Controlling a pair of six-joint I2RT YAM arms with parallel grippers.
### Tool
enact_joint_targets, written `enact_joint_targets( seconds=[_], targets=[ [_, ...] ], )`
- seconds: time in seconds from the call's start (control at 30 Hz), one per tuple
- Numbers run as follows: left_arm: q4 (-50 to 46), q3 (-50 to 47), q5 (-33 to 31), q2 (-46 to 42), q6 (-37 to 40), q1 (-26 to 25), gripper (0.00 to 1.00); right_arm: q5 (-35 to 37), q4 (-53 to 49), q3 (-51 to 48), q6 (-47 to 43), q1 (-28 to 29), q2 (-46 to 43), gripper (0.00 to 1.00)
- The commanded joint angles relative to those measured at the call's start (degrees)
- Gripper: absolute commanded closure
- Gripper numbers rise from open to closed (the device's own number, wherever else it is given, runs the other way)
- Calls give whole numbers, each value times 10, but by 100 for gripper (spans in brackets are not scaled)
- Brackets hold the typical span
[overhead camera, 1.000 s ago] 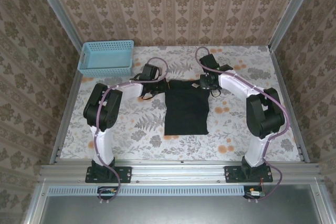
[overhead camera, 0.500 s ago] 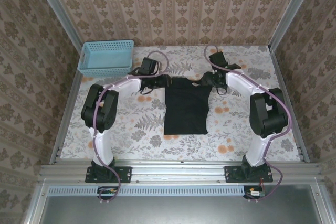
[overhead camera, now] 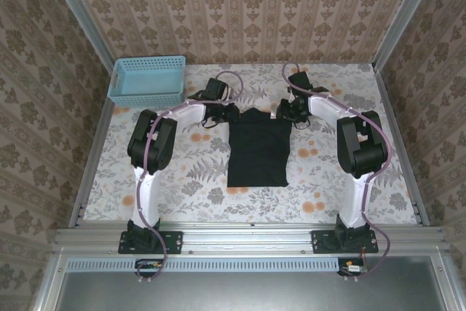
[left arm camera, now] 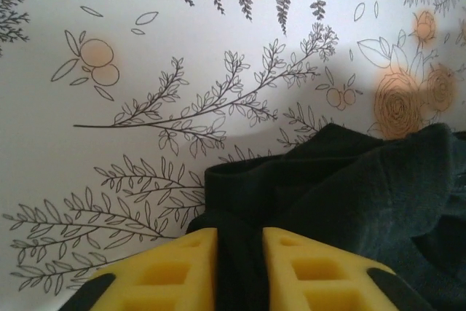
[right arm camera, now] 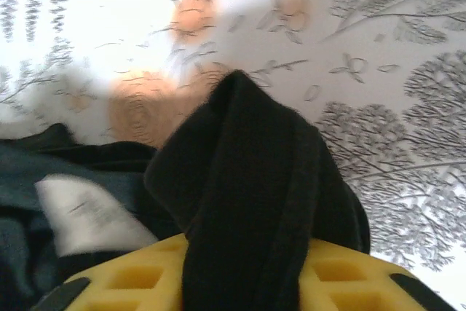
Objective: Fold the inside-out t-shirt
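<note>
- Overview from above: I see the black t-shirt lying flat as a tall rectangle at the middle of the flower-patterned worktop, its top edge farthest from the arm bases.
- Corner, far left: the left claw sits on it. In the left wrist view its yellow pads stand close together, with a strip of black fabric pinched between them.
- Corner, far right: the right claw sits on it. In the right wrist view I see a thick fold of fabric rising from between its yellow pads, gripped there.
- Label: a white tag lies on the fabric just left of that fold.
- Background: a light blue basket stands at the worktop's far left corner, apart from the t-shirt.
</note>
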Motion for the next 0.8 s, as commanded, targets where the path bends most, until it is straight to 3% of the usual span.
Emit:
enact_joint_targets(
  seconds=[0.0, 0.07, 0.27, 0.47, 0.67, 0.77],
  targets=[
    [6, -10, 9, -40, -9, 0, 93, -98, 49, -21, 18, 2, -54, 83],
    [50, -54, 8, -86, -32, 6, 100, -154, 95, -52, 35, 1, -92, 91],
    [157, -165, 6, -202, -92, 24, 100, -261, 230, -141, 101, -2, -181, 95],
    [164, -167, 8, -167, -106, 45, 100, -262, 283, -156, 127, -21, -101, 95],
    [140, -95, 32, -64, -97, 52, 99, -178, 273, -126, 126, -48, -13, 92],
    [135, -70, 43, -37, -95, 55, 96, -142, 247, -112, 121, -56, 1, 86]
  ],
)
